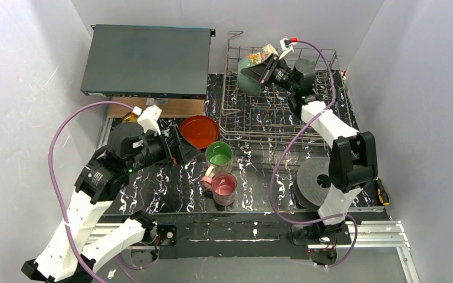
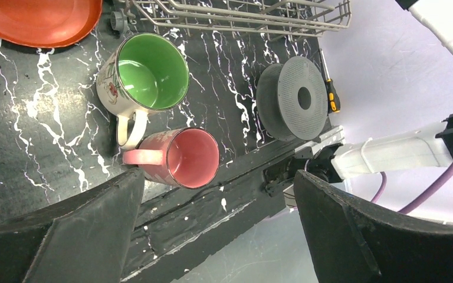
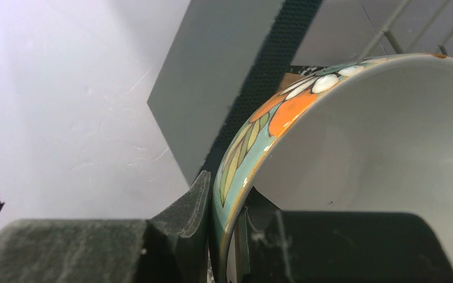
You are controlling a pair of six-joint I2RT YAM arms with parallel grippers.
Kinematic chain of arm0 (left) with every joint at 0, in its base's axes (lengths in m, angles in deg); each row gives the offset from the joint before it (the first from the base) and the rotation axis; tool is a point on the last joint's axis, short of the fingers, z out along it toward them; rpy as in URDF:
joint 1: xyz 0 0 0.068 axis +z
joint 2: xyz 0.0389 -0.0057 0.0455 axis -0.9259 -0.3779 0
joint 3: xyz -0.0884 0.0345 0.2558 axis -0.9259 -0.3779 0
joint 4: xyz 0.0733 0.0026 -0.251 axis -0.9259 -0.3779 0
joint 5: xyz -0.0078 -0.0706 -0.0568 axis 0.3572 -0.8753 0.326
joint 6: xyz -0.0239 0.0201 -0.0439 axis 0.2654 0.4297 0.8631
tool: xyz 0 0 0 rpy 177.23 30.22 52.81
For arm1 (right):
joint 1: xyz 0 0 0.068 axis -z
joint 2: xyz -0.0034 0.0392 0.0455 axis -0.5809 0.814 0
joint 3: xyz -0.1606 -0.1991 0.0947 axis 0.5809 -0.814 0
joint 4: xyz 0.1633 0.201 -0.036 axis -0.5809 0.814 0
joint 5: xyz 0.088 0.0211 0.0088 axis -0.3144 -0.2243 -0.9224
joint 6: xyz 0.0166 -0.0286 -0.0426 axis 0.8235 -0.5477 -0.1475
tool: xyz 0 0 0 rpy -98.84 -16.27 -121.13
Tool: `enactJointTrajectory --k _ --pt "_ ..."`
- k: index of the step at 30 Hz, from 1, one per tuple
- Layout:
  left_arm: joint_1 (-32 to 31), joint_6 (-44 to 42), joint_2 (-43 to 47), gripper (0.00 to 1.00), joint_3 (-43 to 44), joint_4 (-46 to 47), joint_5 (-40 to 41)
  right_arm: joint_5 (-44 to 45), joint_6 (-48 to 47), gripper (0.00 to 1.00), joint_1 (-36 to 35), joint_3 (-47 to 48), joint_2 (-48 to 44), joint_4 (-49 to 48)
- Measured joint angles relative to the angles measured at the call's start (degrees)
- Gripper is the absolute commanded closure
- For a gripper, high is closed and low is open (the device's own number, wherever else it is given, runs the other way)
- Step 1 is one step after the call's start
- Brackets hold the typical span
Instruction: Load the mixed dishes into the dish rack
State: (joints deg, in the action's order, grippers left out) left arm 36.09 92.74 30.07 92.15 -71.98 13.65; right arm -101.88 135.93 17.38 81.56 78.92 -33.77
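Note:
My right gripper (image 1: 264, 72) is shut on the rim of the bowl (image 1: 249, 76), teal outside and cream inside, and holds it tilted over the back left corner of the silver wire dish rack (image 1: 283, 112). In the right wrist view the fingers (image 3: 197, 206) pinch the bowl's (image 3: 377, 141) rim. My left gripper (image 1: 183, 147) is open and empty, just left of the red-orange plate (image 1: 199, 131). The white mug with green inside (image 1: 219, 154) and the pink mug (image 1: 224, 187) stand in front of the plate. Both mugs (image 2: 147, 76) (image 2: 186, 158) show in the left wrist view. A bit of yellow dish (image 1: 131, 117) peeks out behind the left arm.
A flat dark grey box (image 1: 147, 59) lies at the back left. A dark grey ribbed disc (image 1: 314, 180) with a centre hole sits at the front right, partly behind the right arm. A screwdriver (image 1: 382, 191) lies at the right edge. White walls enclose the table.

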Motion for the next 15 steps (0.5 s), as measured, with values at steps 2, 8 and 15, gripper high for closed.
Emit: enactJointTrajectory --k 2,8,15 --pt "0.0 0.0 -0.44 0.02 0.0 0.0 -0.13 0.02 0.33 0.99 0.33 0.09 1.81 -0.24" --pt "0.0 0.02 -0.98 0.02 0.0 0.5 -0.44 -1.51 1.92 0.99 1.29 0.59 6.84 -2.29" --pt "0.02 -0.04 -1.31 0.02 0.0 1.29 -0.72 -4.5 4.22 0.99 1.53 5.03 13.97 -5.64"
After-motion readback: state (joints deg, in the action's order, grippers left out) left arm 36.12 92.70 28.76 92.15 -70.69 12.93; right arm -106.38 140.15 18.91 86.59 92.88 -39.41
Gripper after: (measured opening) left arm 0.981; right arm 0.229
